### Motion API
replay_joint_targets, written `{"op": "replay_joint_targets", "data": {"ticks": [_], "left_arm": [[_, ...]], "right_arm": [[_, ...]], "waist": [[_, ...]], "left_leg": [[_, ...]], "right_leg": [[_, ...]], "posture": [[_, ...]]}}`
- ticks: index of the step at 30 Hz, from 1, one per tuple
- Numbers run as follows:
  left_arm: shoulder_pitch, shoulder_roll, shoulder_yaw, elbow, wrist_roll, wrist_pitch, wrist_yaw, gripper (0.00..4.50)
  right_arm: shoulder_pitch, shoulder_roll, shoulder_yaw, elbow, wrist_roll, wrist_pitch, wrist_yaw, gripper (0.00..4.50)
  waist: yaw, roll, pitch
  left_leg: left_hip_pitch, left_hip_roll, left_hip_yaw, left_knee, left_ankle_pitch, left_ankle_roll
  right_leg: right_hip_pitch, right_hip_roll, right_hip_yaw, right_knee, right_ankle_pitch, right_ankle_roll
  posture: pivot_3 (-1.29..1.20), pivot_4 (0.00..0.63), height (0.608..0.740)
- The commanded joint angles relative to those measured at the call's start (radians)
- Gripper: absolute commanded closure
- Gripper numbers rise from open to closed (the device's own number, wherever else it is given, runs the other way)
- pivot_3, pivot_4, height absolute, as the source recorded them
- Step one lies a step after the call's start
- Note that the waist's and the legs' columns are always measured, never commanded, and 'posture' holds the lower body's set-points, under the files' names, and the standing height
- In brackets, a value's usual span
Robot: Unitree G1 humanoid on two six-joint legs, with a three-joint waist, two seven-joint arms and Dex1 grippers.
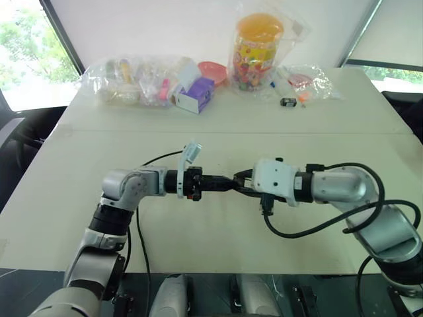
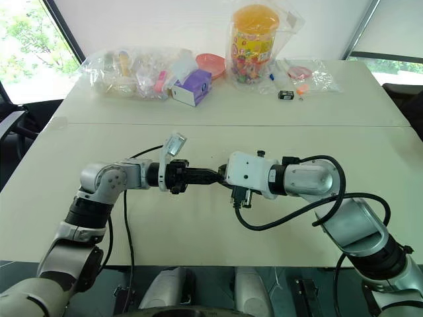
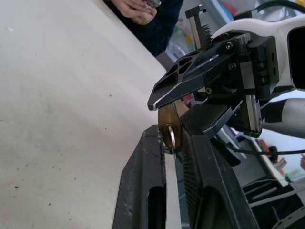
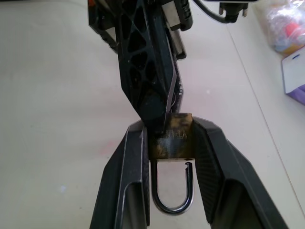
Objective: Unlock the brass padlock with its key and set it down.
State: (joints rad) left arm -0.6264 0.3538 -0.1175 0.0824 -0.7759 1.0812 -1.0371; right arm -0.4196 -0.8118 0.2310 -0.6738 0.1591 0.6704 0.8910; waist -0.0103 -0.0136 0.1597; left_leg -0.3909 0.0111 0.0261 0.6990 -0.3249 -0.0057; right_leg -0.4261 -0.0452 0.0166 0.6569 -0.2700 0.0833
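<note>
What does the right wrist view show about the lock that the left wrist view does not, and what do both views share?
Right wrist view alone: the silvery shackle hanging below the lock body, one end free of the body, so it looks open; faint lettering on the body's face.

Left wrist view alone: the key standing in the lock's end, pinched by the left gripper, and a person's hands beyond the table's far edge.

Both: the brass padlock clamped between the right gripper fingers above the pale table, with the left gripper meeting it.

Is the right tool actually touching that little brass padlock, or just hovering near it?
Touching. In the right wrist view, the right tool has its two black fingers pressed against both sides of the small brass padlock, no gap visible.
</note>
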Motion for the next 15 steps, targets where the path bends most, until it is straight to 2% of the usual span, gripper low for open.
{"op": "replay_joint_targets", "data": {"ticks": [1,7,14,15], "left_arm": [[-0.006,-0.007,0.000,0.008,0.022,-0.022,0.018,4.47],[0.004,-0.006,-0.011,-0.003,0.019,-0.025,0.000,4.47],[0.012,0.024,-0.014,-0.009,0.025,-0.038,-0.035,4.50],[0.010,0.027,-0.013,-0.005,0.028,-0.044,-0.037,4.50]], "right_arm": [[-0.023,0.002,-0.008,-0.057,0.014,-0.010,0.001,3.80],[-0.023,0.002,-0.010,-0.061,0.023,0.000,0.009,3.80],[-0.002,-0.024,-0.048,-0.066,0.036,0.015,0.011,0.31],[0.004,-0.028,-0.067,-0.067,0.048,0.026,0.011,0.04]], "waist": [[0.000,0.000,0.000],[0.000,0.000,0.000],[0.000,0.000,0.000],[0.001,0.000,0.000]], "left_leg": [[0.000,0.000,0.000,0.000,0.000,0.000],[0.000,0.000,0.000,0.000,0.000,0.000],[0.000,0.000,0.000,0.000,0.000,0.000],[0.000,0.000,0.000,0.000,0.000,0.000]], "right_leg": [[0.000,0.000,0.000,0.000,0.000,0.000],[0.000,0.000,0.000,0.000,0.000,0.000],[0.000,0.000,0.000,0.000,0.000,0.000],[0.000,0.000,0.000,0.000,0.000,0.000]], "posture": [[0.00,0.150,0.735],[0.00,0.150,0.735],[0.00,0.150,0.735],[0.00,0.150,0.735]]}}
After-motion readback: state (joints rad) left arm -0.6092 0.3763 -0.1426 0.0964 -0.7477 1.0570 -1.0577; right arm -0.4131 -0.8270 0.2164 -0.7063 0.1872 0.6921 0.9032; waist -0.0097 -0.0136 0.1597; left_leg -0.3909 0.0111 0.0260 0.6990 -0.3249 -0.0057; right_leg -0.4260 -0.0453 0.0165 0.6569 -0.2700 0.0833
